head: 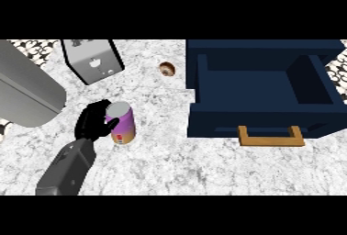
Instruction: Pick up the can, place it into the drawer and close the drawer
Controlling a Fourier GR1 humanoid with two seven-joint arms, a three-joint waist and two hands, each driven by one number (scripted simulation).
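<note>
A purple and orange can [123, 125] with a grey top stands upright on the marble counter [203, 170], left of centre. My left hand [93, 121] comes in from the lower left and presses against the can's left side. Its fingers [108, 124] curl round the can's upper part. To the right stands the dark blue drawer [261, 94], pulled open towards me, and I see nothing inside it. A wooden handle [271, 137] sticks out from the drawer's front. My right hand shows nowhere.
A grey toaster-like box [93, 59] stands at the back left. A large grey rounded object [25, 92] fills the left edge. A small brown round item [167, 69] lies between the box and the drawer.
</note>
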